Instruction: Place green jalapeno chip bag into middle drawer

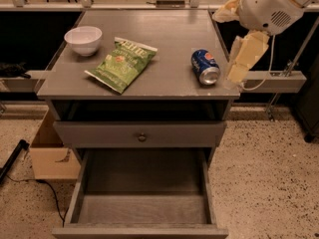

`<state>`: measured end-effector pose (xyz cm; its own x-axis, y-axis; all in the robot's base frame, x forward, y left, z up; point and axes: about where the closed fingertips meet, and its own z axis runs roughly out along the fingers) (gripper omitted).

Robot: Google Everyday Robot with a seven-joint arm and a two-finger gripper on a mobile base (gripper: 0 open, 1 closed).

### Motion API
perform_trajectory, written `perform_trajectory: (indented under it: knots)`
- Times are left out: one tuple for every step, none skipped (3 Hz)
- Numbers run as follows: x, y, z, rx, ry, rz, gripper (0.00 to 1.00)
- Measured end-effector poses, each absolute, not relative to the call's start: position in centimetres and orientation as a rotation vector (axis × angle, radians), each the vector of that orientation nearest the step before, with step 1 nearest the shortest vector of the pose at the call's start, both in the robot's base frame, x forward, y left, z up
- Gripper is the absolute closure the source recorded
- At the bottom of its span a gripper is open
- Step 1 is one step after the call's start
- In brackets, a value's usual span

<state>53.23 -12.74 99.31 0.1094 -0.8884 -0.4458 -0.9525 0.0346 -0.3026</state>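
The hand (242, 59) hangs just right of the blue can (205, 66), past the edge of the worktop (169, 34). It carries nothing, and it is open. The chip bag (122, 63) lies flat well left of the can, between it and the white bowl (83, 39), not yet picked up. Below the can, under the shut drawer front (142, 133), the drawer (144, 203) stands pulled out to receive the bag. Reaching the bag likely means crossing above the can, so the hand will need height to avoid knocking it.
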Motion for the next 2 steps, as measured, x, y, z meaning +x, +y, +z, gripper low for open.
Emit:
perform_trajectory:
  knots:
    - [55.9, -11.5, 98.7, -1.857, 1.802, 0.178, 0.00]
    - [58.5, -8.6, 98.1, -1.864, 1.772, 0.181, 0.00]
